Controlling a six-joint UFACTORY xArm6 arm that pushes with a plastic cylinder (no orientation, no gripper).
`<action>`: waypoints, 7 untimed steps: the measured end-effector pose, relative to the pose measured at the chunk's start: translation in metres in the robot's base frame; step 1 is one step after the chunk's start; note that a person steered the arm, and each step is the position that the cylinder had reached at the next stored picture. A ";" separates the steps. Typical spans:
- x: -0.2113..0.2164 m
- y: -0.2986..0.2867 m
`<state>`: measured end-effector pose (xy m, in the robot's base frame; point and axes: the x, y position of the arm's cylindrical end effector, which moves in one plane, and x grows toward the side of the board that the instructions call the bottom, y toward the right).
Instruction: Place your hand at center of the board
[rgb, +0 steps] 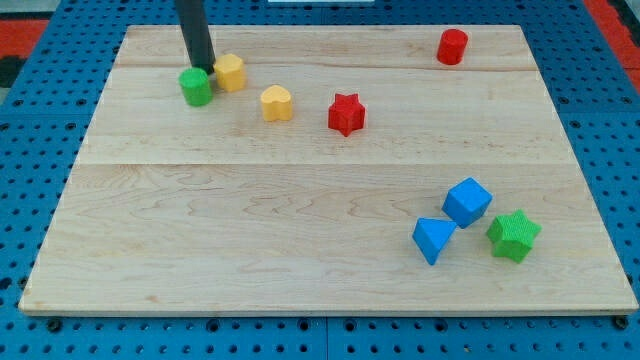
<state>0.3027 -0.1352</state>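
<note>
**A:** Where is my tip (204, 68) found relative to the blocks?

**B:** It is seen near the view's top-left corner of the board (250, 260), just behind the green cylinder (196, 87) and seemingly touching it; contact cannot be confirmed. The yellow hexagonal block (231, 72) is set just to the rod's right.

**A:** And the state of the hand?

**B:** No jaws are fitted. The hand is a plain dark rod, so nothing can be parted, closed or clamped; only the tip is offered to the bench.

**A:** Which way is the board's centre placed from the tip?

**B:** Toward the view's right and bottom, well apart from the tip. The target is judged to be a bare patch of wood below the red star (346, 114) and to the left of the blue group.

**A:** What is met on that line?

**B:** The green cylinder sits on the near side of the tip, but the yellow hexagonal block is likely to be shoved if a straight diagonal is taken. The yellow heart-shaped block (277, 102) lies close to that path as well.

**A:** Are any containers present?

**B:** None are seen. Elsewhere, a red cylinder (452, 46) is placed at the top right, and a blue cube (467, 201), a blue wedge-like block (433, 239) and a green star (514, 235) are clustered at the lower right, all clear of the centre.
</note>
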 end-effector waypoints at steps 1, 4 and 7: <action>0.013 0.073; 0.074 0.003; 0.106 0.061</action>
